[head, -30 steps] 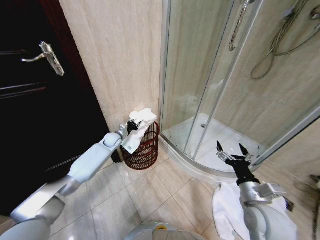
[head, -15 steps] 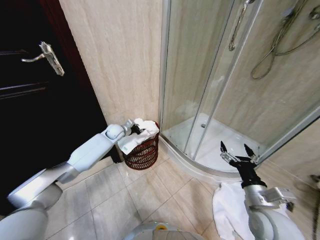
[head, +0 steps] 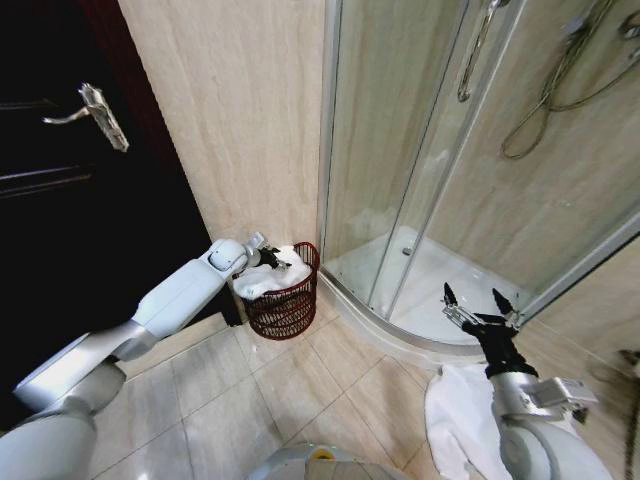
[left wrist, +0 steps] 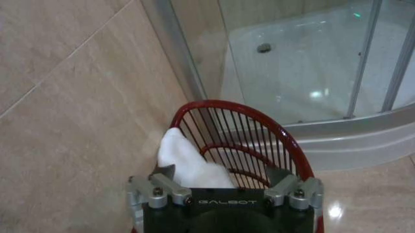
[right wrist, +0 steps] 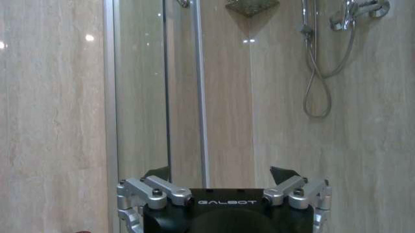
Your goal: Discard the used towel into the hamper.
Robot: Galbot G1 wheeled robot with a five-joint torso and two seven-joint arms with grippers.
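While the left gripper [head: 268, 259] hovers with fingers spread over the round red-brown wire hamper [head: 285, 300], the soft white towel [head: 270, 281] lies inside. Limp and light, it likely pinches best at a bunched fold. Beside the hamper's neighbouring shower, the right gripper [head: 478, 309] waits, fingers apart.

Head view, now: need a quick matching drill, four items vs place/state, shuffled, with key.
Items:
1. towel
2. hamper
3. left gripper
4. right gripper

Place/state:
A. open, raised in front of the shower tray
B. on the floor tiles by the shower's glass corner
C. at the basket's rim, by the white cloth
D. white, lying in the basket's top

Pairs: 1-D, 2-B, 3-C, 4-A
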